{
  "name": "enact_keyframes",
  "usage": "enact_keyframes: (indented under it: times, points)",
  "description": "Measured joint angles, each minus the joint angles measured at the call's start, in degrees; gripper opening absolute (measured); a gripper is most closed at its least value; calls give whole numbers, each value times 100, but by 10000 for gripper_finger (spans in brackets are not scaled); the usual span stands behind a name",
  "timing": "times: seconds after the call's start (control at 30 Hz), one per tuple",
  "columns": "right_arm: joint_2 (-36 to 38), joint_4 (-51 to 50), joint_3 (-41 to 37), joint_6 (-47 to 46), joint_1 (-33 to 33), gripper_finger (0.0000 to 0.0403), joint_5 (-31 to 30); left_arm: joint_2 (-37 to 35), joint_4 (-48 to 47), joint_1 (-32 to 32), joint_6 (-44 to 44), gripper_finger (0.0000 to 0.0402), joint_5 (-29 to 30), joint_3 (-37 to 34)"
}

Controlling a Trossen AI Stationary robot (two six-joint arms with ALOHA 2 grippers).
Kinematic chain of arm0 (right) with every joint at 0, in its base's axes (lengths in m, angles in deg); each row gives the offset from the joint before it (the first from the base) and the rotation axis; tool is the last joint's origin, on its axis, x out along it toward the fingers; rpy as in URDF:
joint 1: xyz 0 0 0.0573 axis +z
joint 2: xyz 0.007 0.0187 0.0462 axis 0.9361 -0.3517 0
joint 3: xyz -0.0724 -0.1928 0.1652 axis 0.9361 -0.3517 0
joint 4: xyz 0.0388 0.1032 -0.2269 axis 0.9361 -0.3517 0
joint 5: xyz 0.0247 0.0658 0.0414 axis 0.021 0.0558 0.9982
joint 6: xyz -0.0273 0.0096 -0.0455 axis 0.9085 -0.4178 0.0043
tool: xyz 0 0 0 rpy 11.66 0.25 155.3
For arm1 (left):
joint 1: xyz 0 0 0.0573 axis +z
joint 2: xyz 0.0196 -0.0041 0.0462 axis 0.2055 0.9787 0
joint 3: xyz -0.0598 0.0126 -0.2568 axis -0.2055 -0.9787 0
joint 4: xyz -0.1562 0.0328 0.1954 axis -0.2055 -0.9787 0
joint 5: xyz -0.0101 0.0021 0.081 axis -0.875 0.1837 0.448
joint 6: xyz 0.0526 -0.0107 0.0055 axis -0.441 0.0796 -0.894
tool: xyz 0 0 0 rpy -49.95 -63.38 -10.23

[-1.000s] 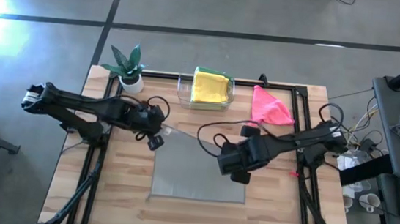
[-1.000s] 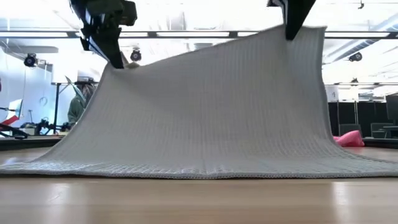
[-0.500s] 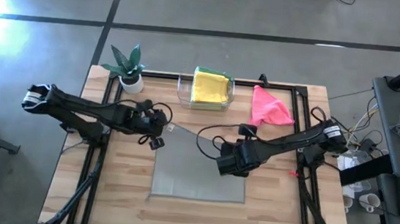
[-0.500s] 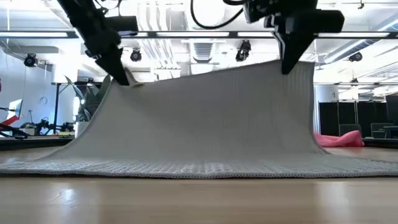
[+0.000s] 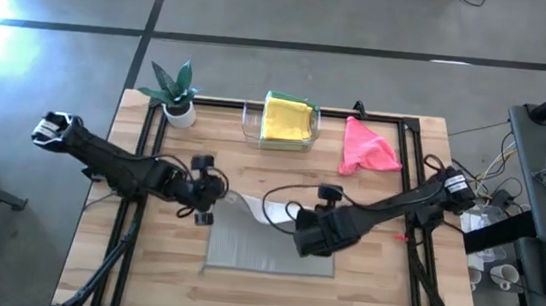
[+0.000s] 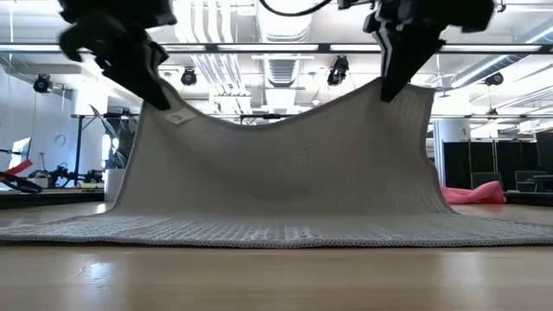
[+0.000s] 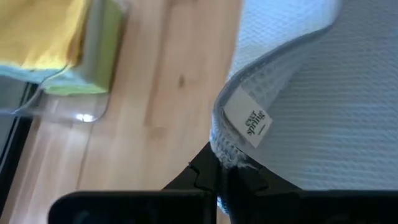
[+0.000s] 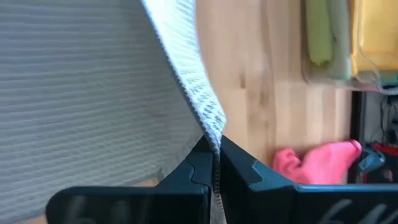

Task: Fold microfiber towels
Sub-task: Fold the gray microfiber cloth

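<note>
A grey microfiber towel (image 5: 269, 251) lies with its near edge (image 6: 276, 235) on the table, and its far part is raised like a tent. My left gripper (image 5: 206, 203) is shut on its far left corner. My right gripper (image 5: 307, 239) is shut on its far right corner. The raised edge between them sags in the middle (image 6: 276, 117). A pink towel (image 5: 366, 148) lies crumpled at the far right. A yellow towel on green ones sits in the clear tray (image 5: 278, 121). My left gripper pinches the towel's far left corner (image 7: 225, 154) between its two fingertips, beside the white label (image 7: 249, 119). The corner is lifted clear, and the cloth slopes down from it to the table. My right gripper pinches the towel's far right corner (image 8: 210, 132) at the hemmed edge, between its two fingertips. The corner is held up above the table (image 6: 399, 86), and the cloth hangs down from it to the near edge.
A potted plant (image 5: 176, 92) stands at the far left corner. The clear tray stands at the far middle, with the pink towel to its right. Dark rails (image 5: 132, 210) run along the table's left and right sides. Bare wood shows near the front edge (image 6: 276, 276).
Both grippers have carried the towel's far corners toward the table's near edge and over the cloth. The near edge has stayed on the table. The raised edge between the grippers, drawn straight before, now sags in the middle.
</note>
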Motion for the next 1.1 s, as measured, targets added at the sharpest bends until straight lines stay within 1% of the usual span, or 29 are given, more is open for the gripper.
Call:
enact_keyframes:
  times: [0.2,0.37,0.53,0.67,0.73,0.9,0.97,1.1]
  points:
    - [0,249,-163,-374,360,8,5,114,-2,-489,-49,0,0,-22]
    - [0,500,-454,-696,690,8,49,405,226,-928,-332,0,-55,-59]
    - [-37,744,-603,-769,979,8,170,788,268,-1283,-347,0,-67,-59]
    - [-48,1013,-700,-821,1132,8,532,1064,263,-1517,-394,0,-185,-61]
    - [-50,1181,-785,-819,1192,8,705,1182,263,-1607,-613,0,-274,-59]
    - [-52,1496,-1004,-1028,1266,8,926,1410,294,-1769,-739,0,-319,-13]
    - [-52,1665,-1096,-1084,1275,8,1049,1473,347,-1803,-741,0,-459,16]
    - [-55,1791,-1251,-1104,1302,8,1209,1532,701,-1839,-747,0,-993,22]
